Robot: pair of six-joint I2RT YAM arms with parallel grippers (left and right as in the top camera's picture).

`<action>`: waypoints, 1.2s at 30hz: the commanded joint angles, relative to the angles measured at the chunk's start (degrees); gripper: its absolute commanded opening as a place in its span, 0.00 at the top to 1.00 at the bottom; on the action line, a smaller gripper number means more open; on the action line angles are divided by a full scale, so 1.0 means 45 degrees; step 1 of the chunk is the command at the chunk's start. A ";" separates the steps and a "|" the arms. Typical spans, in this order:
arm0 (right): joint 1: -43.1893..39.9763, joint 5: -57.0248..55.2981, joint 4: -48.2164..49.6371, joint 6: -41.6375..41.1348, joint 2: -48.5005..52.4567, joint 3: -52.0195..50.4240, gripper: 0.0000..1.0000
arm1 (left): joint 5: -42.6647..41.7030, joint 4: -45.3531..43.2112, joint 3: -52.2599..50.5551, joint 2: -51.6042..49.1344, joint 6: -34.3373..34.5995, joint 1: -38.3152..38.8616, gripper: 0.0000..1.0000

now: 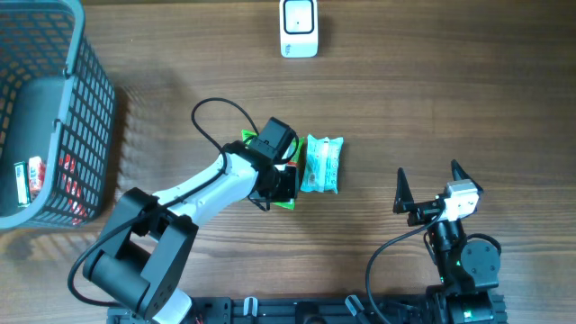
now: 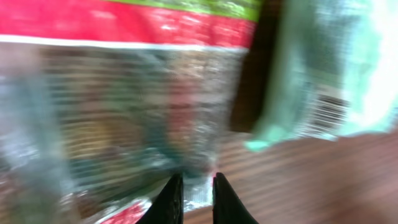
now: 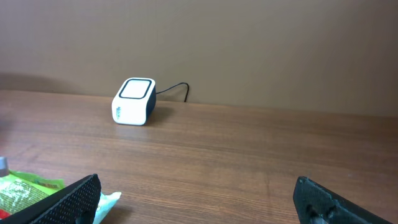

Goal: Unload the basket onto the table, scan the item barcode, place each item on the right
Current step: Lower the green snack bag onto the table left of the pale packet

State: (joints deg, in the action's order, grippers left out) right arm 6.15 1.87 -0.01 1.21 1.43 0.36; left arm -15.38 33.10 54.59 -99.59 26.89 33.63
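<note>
Overhead, the green packet (image 1: 247, 138) lies on the surface (image 1: 432, 90) under the left fingers (image 2: 171, 200), teal packet (image 1: 321, 164) just right of it. Those fingers are almost together at its edge; whether they pinch it I cannot tell. Right fingers (image 3: 68, 202) spread, empty. Better take firm hold before lifting toward far scanner (image 1: 299, 28).

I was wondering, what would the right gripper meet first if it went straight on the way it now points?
Probably nothing close: ahead of the right gripper lies bare table; the white scanner sits left of that line. Depth is unclear.
</note>
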 commanded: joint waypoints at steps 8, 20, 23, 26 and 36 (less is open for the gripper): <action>-0.0063 -0.0078 0.0058 0.0024 -0.0019 -0.0015 0.00 | -0.1622 0.0238 0.0544 0.0491 -0.0219 -0.0967 0.96; -0.0063 -0.0078 0.0058 0.0024 -0.0019 -0.0015 0.00 | 0.1311 0.1350 0.0053 0.0437 -0.0248 -0.1059 0.96; -0.0063 -0.0078 0.0063 0.0029 -0.0019 -0.0015 0.00 | 0.1302 0.0680 -0.0520 0.0437 -0.0199 -0.1059 0.96; -0.0063 -0.0073 0.0058 0.0024 -0.0019 -0.0015 0.00 | 0.1297 0.0204 -0.1093 0.0437 -0.0141 -0.1030 0.95; -0.0063 -0.0078 0.0058 0.0024 -0.0019 -0.0015 0.00 | -0.0631 -0.0078 -0.0826 0.0627 -0.0219 -0.1010 0.90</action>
State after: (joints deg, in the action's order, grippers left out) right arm 6.15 1.87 -0.01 1.21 1.43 0.36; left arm -15.00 32.51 50.76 -96.82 26.61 28.80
